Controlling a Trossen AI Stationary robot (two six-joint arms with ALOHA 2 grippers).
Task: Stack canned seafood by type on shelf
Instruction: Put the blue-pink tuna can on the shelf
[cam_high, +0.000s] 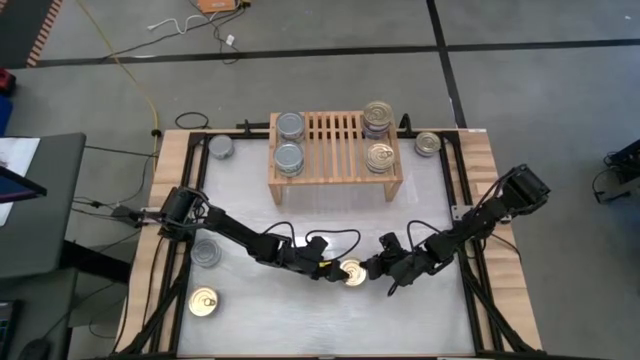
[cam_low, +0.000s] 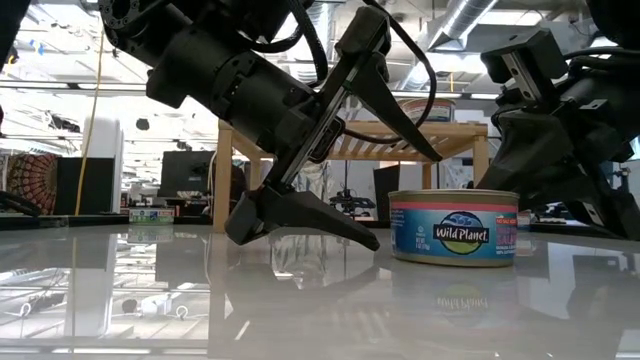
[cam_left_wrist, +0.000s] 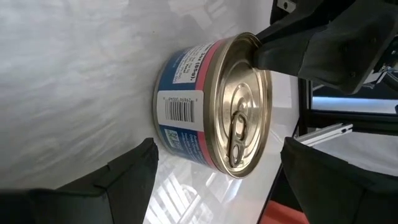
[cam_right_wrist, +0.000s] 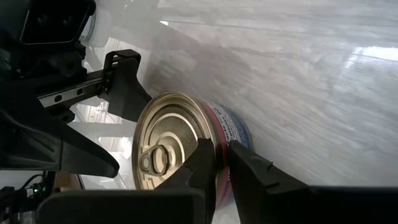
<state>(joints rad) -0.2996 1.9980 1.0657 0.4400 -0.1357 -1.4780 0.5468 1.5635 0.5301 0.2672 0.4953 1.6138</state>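
Gold-topped, with a pull ring, the can (cam_high: 352, 272) both arms are crowding sits flat on the white table (cam_high: 430, 210), well in front of the shelf (cam_high: 335, 150) and a little right of its middle. The left gripper (cam_high: 335, 270) stands beside it with fingers spread wide, not touching; in the left wrist view the two dark pads flank the can with room to spare. The right gripper (cam_high: 385, 268) comes at the can from the opposite side, its fingers (cam_right_wrist: 208, 163) drawn almost together, and appears to pinch the can's rim.

That thin hold looks like the weak spot to me: a bite on the lip alone could let the can tilt or slip out once lifted. The two grippers are also very near each other, so any closing or turning by the left one risks knocking the right fingers or shoving the can sideways. On the shelf, gold-topped cans (cam_high: 378, 155) stand at the right end and silver-topped cans (cam_high: 289, 157) at the left; a drop in transit could topple the right-hand pile.
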